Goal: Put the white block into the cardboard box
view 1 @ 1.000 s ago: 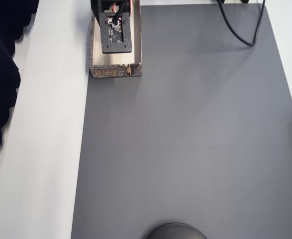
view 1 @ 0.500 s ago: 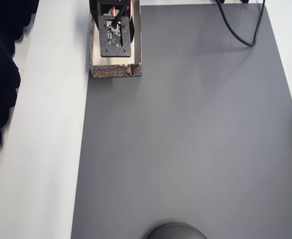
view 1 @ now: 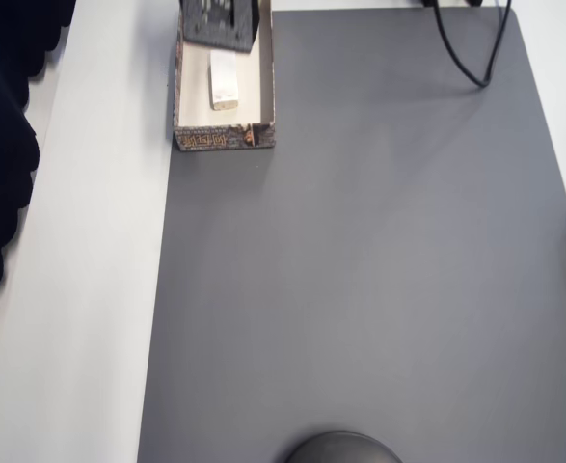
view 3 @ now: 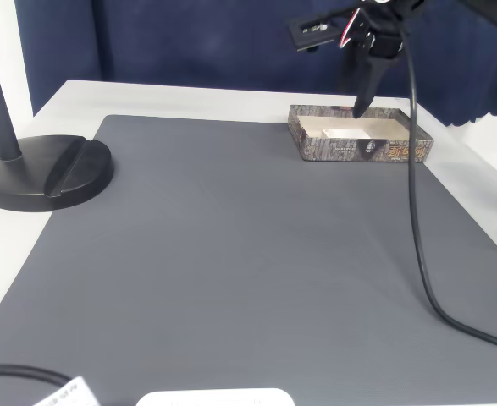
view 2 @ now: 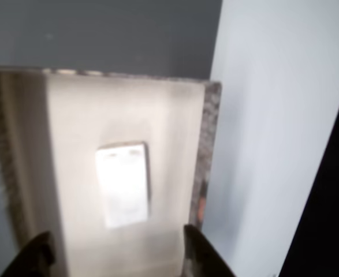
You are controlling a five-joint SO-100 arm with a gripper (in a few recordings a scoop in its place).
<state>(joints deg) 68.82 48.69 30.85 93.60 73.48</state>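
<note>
Tool (view 2: pixel 114 251) fingers spread apart above white block (view 2: pixel 122 184) lying in cardboard box (view 1: pixel 266 92).

Table (view 3: pixel 189 97): white top, evenly lit.
Mat (view 1: pixel 360 270): dark grey, covers most of it.
Backdrop: navy curtain (view 3: pixel 189 42) behind.
Stand (view 3: pixel 36 173): black round base, left in fixed view.

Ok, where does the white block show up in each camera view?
Overhead view: the white block lies inside the cardboard box, upper left of the picture.
Wrist view: the block lies on the box floor at centre, beyond the open tool.
Fixed view: I cannot make it out inside the box.
Shared landmark: the box.
</note>
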